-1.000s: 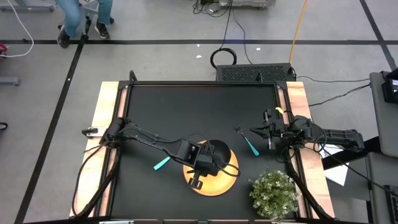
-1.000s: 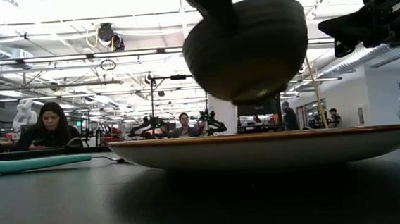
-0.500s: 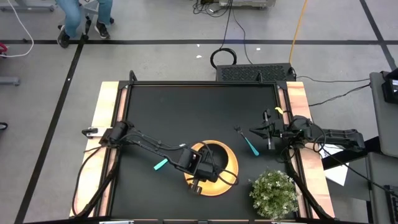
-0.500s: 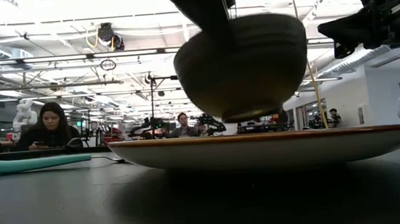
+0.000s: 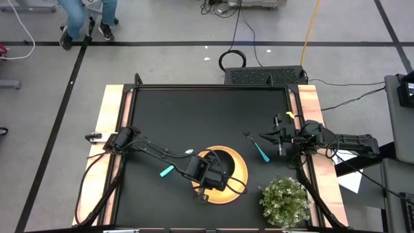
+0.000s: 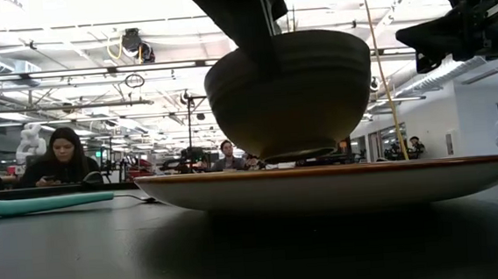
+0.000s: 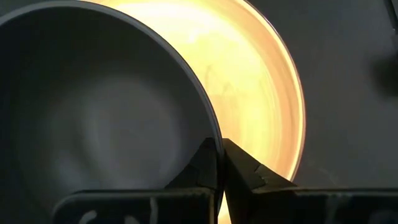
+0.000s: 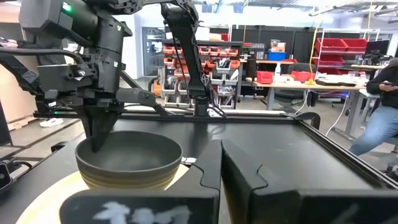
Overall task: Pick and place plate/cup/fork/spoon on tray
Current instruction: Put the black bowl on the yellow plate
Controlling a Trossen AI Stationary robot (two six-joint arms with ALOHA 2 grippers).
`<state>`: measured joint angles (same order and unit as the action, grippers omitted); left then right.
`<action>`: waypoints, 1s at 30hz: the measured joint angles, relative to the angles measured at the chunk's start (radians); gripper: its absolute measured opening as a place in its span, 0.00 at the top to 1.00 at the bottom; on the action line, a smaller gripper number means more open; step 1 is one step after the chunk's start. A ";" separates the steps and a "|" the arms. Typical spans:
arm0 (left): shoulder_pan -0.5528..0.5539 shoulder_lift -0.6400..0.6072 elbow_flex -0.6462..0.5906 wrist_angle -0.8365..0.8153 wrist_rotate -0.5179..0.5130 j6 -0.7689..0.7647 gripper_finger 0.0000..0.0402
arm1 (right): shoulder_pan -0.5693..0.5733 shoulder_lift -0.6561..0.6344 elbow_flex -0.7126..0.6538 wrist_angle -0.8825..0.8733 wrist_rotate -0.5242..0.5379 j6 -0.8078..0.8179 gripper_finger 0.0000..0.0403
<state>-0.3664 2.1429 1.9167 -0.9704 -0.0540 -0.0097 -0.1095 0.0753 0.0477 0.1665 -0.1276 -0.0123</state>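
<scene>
We see the left gripper [image 7: 219, 163] pinching the cup's [image 6: 290, 97] rim, cup hanging just above the tray [image 6: 331, 185]. Right gripper [image 5: 266, 137], fingers pressed together, waits at table's 3 o'clock.

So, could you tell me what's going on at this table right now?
The left claw is pinching the rim of the dark cup and holding it just above the yellow tray, not yet set down. The right claw is shut and waits near the table's right edge, holding nothing. The fork lies on the tabletop just right of the tray, and the spoon lies to its left, neither yet placed. A potted plant stands at the near right corner.
</scene>
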 joint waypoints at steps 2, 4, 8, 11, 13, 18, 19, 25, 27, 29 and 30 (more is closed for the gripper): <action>0.000 0.000 0.000 0.001 0.000 0.000 0.98 | 0.000 0.000 0.000 0.000 0.000 0.000 1.00; 0.000 0.000 0.000 0.001 0.000 0.000 0.98 | 0.000 0.000 0.000 0.000 0.000 0.000 1.00; 0.000 0.000 0.000 0.001 0.000 0.000 0.99 | 0.000 0.000 0.000 0.000 0.000 0.000 1.00; 0.000 0.000 0.000 0.001 0.001 -0.007 0.98 | 0.000 0.000 0.000 0.000 0.000 0.000 1.00; 0.000 0.000 0.000 0.002 0.001 -0.017 0.98 | 0.000 0.000 0.000 0.000 0.000 0.000 1.00; -0.002 -0.001 -0.028 0.016 0.001 -0.037 0.98 | 0.000 0.000 0.000 0.000 0.000 0.001 1.00; -0.003 0.000 -0.033 0.014 0.002 -0.041 0.98 | 0.000 0.000 0.000 0.000 0.000 0.000 1.00; -0.003 0.001 -0.069 0.027 0.010 -0.055 0.98 | 0.000 0.000 0.000 0.000 0.000 0.001 1.00; -0.003 0.000 -0.069 0.031 0.011 -0.055 0.97 | 0.000 0.000 0.000 0.000 0.000 0.001 1.00; -0.003 -0.001 -0.069 0.038 0.011 -0.055 0.98 | 0.000 0.000 0.000 0.000 0.000 0.001 1.00; -0.003 -0.001 -0.069 0.037 0.011 -0.055 0.99 | 0.000 0.000 0.000 0.000 0.000 0.001 1.00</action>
<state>-0.3691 2.1422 1.8477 -0.9330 -0.0432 -0.0648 -0.1097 0.0753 0.0476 0.1669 -0.1277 -0.0116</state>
